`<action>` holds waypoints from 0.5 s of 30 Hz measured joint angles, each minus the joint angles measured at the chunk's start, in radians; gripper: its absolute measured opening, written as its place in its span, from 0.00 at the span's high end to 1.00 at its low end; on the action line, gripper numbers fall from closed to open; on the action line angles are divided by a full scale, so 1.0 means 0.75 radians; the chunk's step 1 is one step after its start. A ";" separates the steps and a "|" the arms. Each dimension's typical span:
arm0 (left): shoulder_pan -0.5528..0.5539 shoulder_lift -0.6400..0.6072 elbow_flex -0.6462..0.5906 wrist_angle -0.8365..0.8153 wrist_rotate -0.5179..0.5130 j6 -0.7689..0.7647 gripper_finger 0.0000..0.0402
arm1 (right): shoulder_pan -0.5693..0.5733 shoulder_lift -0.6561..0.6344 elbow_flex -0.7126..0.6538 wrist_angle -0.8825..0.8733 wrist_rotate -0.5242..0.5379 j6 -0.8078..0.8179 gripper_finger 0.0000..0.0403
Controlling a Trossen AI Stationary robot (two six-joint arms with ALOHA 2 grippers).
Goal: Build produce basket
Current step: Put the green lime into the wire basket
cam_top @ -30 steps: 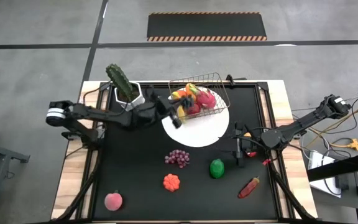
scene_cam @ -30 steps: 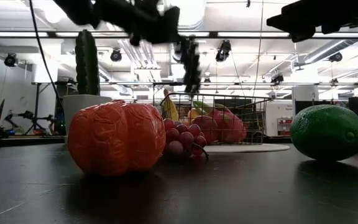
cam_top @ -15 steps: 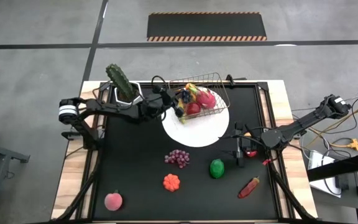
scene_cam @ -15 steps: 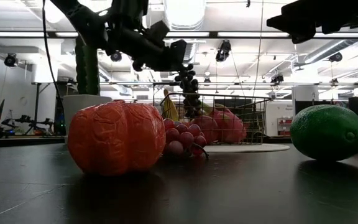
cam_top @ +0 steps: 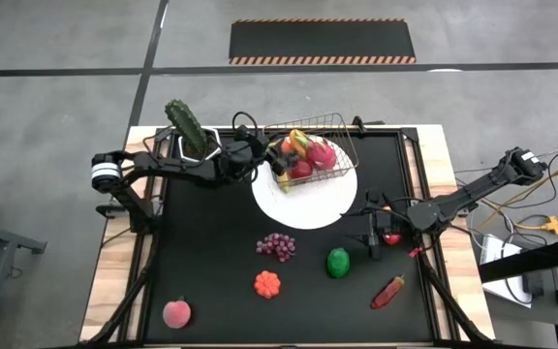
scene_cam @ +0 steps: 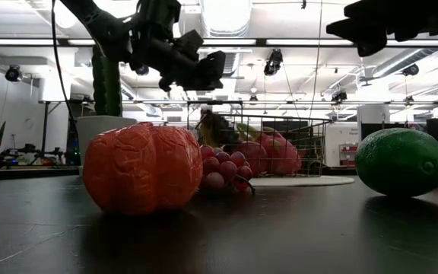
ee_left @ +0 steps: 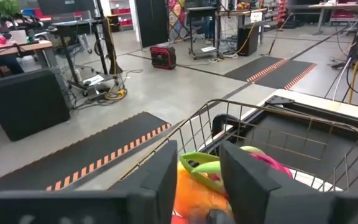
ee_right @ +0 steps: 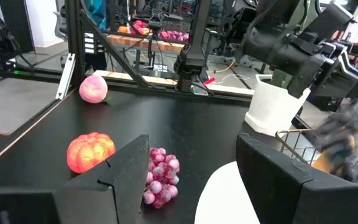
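Observation:
The wire basket (cam_top: 329, 131) stands on a white plate (cam_top: 308, 211) at the far middle and holds several pieces of produce. My left gripper (cam_top: 263, 155) hangs open over the basket's left end; its wrist view (ee_left: 197, 180) looks down on orange and green pieces in the basket. A dark grape bunch (scene_cam: 215, 128) shows blurred just below the gripper, inside the basket. Purple grapes (cam_top: 277, 246), an orange pumpkin (cam_top: 267, 283), a green fruit (cam_top: 337, 262), a red pepper (cam_top: 387, 291) and a pink peach (cam_top: 176, 313) lie on the mat. My right gripper (cam_top: 370, 236) waits open at the right.
A white pot with a green cactus (cam_top: 194, 136) stands right beside my left arm at the far left. A small red piece (cam_top: 391, 237) lies by my right gripper. The black mat's near left part is bare apart from the peach.
My left gripper has carried a dark grape bunch hanging below its fingers from over the plate toward the table's far edge, to above the basket's left end. It has let go, and the bunch has dropped into the basket.

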 joint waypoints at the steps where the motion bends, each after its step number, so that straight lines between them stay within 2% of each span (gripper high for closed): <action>1: 0.000 -0.001 0.000 0.000 0.000 -0.001 0.72 | 0.000 0.000 0.000 -0.001 0.000 0.017 0.44; 8: -0.013 -0.030 -0.002 -0.006 0.003 0.000 0.59 | 0.000 0.000 0.000 -0.011 -0.001 0.150 0.44; 15: -0.127 -0.171 -0.022 -0.053 0.188 0.013 0.57 | 0.004 0.001 0.001 -0.055 -0.031 0.291 0.44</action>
